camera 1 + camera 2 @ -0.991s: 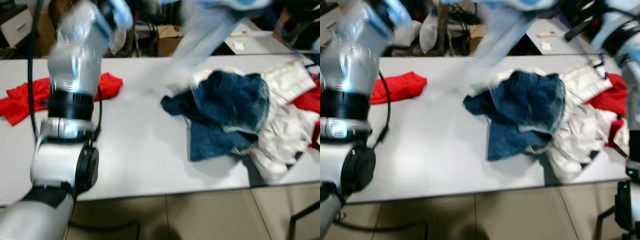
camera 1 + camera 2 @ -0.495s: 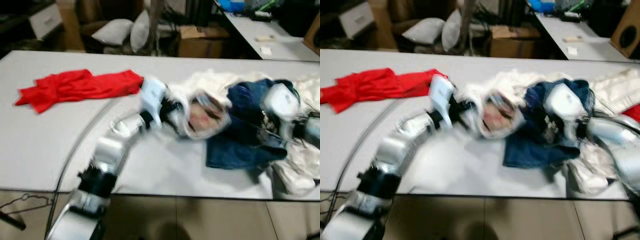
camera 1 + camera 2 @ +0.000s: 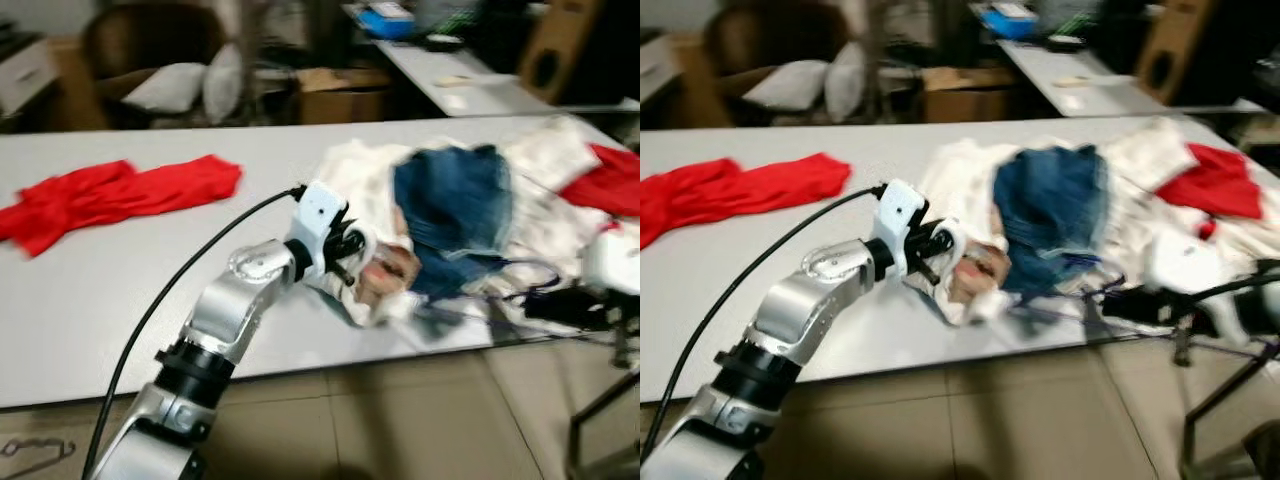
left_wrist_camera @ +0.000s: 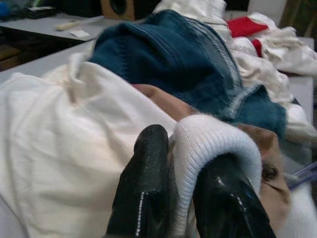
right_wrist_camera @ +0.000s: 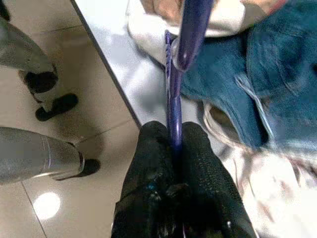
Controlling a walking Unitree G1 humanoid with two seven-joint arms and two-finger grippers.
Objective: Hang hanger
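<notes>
1. Left wrist view: left gripper [image 4: 185, 198] pinched on the ribbed collar of a white garment [image 4: 59, 129], prob. holding the neck ready for the hanger.
2. Right gripper [image 5: 174, 148] clamped on the hanger [image 5: 184, 39] at the table [image 3: 130, 270] edge, beside the denim [image 3: 450, 200].
3. Hanger: thin, purple, glossy; its shape is blurred.

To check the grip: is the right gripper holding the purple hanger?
Yes, the right gripper is shut on the thin purple hanger.
</notes>
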